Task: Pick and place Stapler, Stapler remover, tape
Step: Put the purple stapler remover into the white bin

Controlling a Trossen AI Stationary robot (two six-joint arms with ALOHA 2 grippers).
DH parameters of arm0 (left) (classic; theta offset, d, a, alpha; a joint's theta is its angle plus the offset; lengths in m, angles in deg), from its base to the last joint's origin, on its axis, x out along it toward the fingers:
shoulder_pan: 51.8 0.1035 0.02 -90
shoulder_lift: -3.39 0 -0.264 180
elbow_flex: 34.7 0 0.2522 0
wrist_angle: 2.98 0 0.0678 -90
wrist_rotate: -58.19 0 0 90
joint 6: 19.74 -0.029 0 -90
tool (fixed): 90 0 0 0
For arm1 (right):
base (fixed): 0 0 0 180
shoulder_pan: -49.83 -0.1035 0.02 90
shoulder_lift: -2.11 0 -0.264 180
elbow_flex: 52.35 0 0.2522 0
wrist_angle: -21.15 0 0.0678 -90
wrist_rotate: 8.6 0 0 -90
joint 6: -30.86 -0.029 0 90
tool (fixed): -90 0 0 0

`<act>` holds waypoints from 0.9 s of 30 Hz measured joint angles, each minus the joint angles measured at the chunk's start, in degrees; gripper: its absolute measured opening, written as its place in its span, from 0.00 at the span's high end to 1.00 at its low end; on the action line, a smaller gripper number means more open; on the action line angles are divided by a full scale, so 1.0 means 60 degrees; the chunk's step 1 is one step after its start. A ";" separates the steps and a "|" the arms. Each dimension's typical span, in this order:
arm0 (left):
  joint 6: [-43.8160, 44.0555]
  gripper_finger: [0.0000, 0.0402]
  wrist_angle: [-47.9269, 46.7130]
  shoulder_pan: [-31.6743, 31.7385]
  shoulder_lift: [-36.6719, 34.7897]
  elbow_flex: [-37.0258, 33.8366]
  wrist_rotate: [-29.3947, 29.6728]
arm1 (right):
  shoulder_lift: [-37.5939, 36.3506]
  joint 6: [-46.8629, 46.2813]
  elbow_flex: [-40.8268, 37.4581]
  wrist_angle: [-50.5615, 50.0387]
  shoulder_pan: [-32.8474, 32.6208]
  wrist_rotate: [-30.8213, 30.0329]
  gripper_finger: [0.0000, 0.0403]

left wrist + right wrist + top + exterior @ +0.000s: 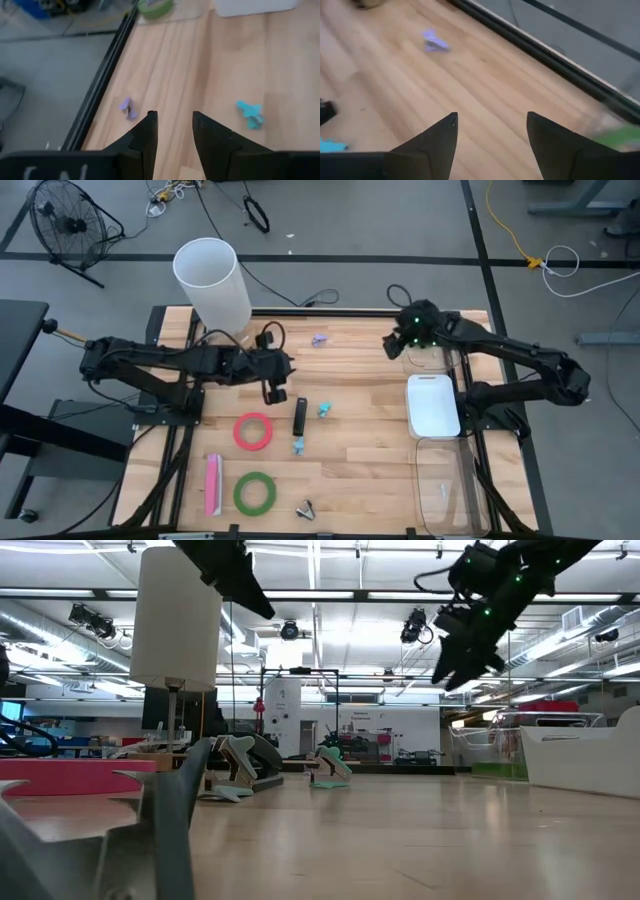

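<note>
**Here, both claws aloft and empty**

Left claw hovers with parted fingers above the desk beside the red tape; a green tape lies nearer the front. Right claw, released, hangs near the clear bin, presumably the drop-off, where another green roll rests. Black stapler lies untouched.

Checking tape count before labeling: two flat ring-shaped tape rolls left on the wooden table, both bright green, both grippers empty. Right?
Not quite. Of the two flat tape rings on the wooden table, only one is bright green; the other is red-pink, as the high view shows. The left gripper and the right gripper are indeed both empty.
</note>
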 joint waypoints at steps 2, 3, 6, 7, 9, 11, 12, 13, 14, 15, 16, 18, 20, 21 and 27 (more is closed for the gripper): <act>0.0128 0.69 0.0022 0.0321 0.0026 -0.0099 0.0007 | 0.0078 0.0151 0.0000 0.0309 -0.0429 -0.0182 0.42; 0.0113 0.69 0.0152 0.0516 0.0066 -0.0202 -0.0002 | 0.0099 0.0206 0.0000 0.0483 -0.0624 -0.0280 0.42; 0.0065 0.69 0.0385 0.1273 0.0309 -0.0473 -0.0395 | 0.0107 0.0251 0.0000 0.0998 -0.1147 -0.0335 0.42; 0.0050 0.69 0.0597 0.1546 0.0431 -0.0536 -0.0666 | 0.0107 0.0270 0.0000 0.1214 -0.1302 -0.0330 0.42; -0.0102 0.69 0.1063 0.2123 0.0760 -0.0678 -0.1205 | 0.0107 0.0288 0.0000 0.1696 -0.1642 -0.0324 0.42; -0.0196 0.69 0.1838 0.2557 0.1227 -0.0762 -0.1734 | 0.0107 0.0298 0.0000 0.2116 -0.1938 -0.0328 0.42; -0.0263 0.69 0.2140 0.2758 0.1459 -0.0763 -0.1927 | 0.0107 0.0340 0.0000 0.2308 -0.2103 -0.0328 0.42; -0.0370 0.69 0.2357 0.2919 0.1707 -0.0772 -0.1947 | 0.0111 0.0385 0.0000 0.2495 -0.2245 -0.0334 0.42; -0.0446 0.69 0.2640 0.3039 0.1982 -0.0767 -0.1890 | 0.0111 0.0432 0.0000 0.2642 -0.2384 -0.0351 0.42; -0.0568 0.69 0.2815 0.3222 0.2257 -0.0759 -0.1787 | 0.0111 0.0445 0.0000 0.2780 -0.2518 -0.0393 0.42; -0.0606 0.69 0.2804 0.3380 0.2531 -0.0770 -0.1729 | 0.0111 0.0445 0.0000 0.2915 -0.2665 -0.0422 0.42; -0.0608 0.68 0.2961 0.3680 0.3055 -0.0777 -0.1803 | 0.0111 0.0485 0.0000 0.3059 -0.2931 -0.0430 0.42; -0.0434 0.67 0.3219 0.3928 0.3538 -0.0777 -0.1968 | 0.0111 0.0521 0.0000 0.3125 -0.3166 -0.0429 0.42; -0.0379 0.65 0.3406 0.4038 0.3769 -0.0777 -0.2056 | 0.0111 0.0524 0.0000 0.3147 -0.3264 -0.0427 0.42; -0.0374 0.48 0.4819 0.4311 0.4770 -0.0777 -0.2308 | 0.0111 0.0459 0.0000 0.3142 -0.3752 -0.0430 0.42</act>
